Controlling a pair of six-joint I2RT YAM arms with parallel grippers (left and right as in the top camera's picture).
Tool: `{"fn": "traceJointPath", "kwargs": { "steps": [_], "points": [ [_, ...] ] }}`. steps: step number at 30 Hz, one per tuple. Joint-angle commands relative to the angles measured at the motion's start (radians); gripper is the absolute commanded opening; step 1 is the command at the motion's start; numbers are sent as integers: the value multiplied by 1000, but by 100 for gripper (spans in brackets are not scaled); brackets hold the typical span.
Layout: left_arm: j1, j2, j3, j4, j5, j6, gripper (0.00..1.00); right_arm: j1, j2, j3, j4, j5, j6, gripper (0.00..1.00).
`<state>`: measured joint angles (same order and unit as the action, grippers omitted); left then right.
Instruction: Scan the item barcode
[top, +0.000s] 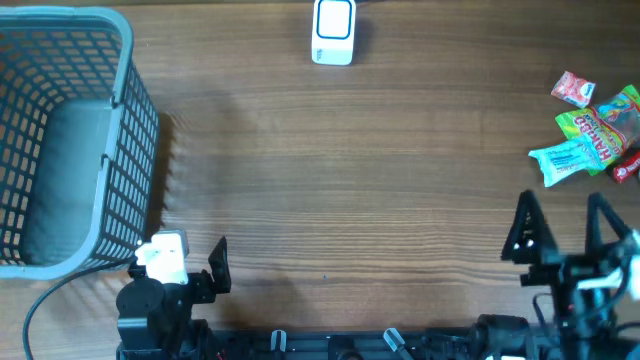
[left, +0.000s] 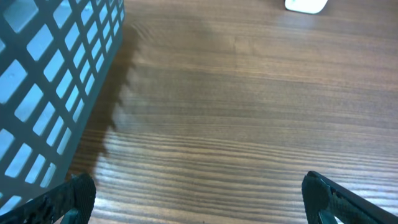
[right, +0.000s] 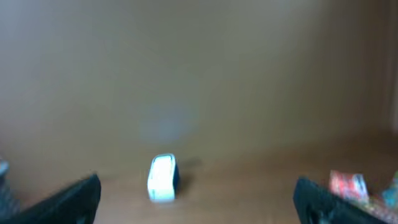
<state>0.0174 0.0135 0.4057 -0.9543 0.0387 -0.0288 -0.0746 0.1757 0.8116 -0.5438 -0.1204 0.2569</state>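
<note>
The left claw (top: 186, 256) stands spread wide and holds nothing, low over the near left of the wooden tabletop (top: 350, 180). In its wrist view both fingertips (left: 76, 194) sit at the bottom corners with bare wood between them. The grey mesh basket (top: 130, 60) is just beside it on the left, its wall filling that side of the wrist view. The right claw (top: 562, 225) is also wide apart and empty at the near right, its two dark fingers (top: 525, 222) pointing away from the robot. The snack packets (top: 590, 135) lie in a loose cluster near the right edge, just beyond the right claw and apart from it: a green one, a pale blue one and small red ones. The white scanner (top: 333, 30) stands at the far middle edge, well apart from both claws and from the packets. In the blurred right wrist view it appears between the fingers.
</note>
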Motion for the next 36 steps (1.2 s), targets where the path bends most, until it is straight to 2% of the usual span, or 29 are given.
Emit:
{"fn": "traceJointPath", "kwargs": {
  "steps": [1,7,9,18,23,27,31,36],
  "points": [
    [-7,-7,-6,2,-6,-2,100,8,-115,-185,208,-64,-105,100],
    [-7,-7,-6,2,-6,-2,100,36,-172,-468,536,-65,-289,100],
    [-7,-7,-6,2,-6,-2,100,40,-172,-541,624,-66,-308,100],
    [-7,-7,-6,2,-6,-2,100,42,-173,-808,834,0,-339,100],
    [-7,-7,-6,2,-6,-2,100,42,-173,-806,744,39,-366,100],
    [-7,-7,-6,2,-6,-2,100,42,-173,-806,539,84,-362,100],
    [-7,-7,-6,2,-6,-2,100,41,-167,-806,544,79,-415,99],
    [-7,-7,-6,2,-6,-2,100,43,-146,-806,544,78,-414,100]
  ]
}}
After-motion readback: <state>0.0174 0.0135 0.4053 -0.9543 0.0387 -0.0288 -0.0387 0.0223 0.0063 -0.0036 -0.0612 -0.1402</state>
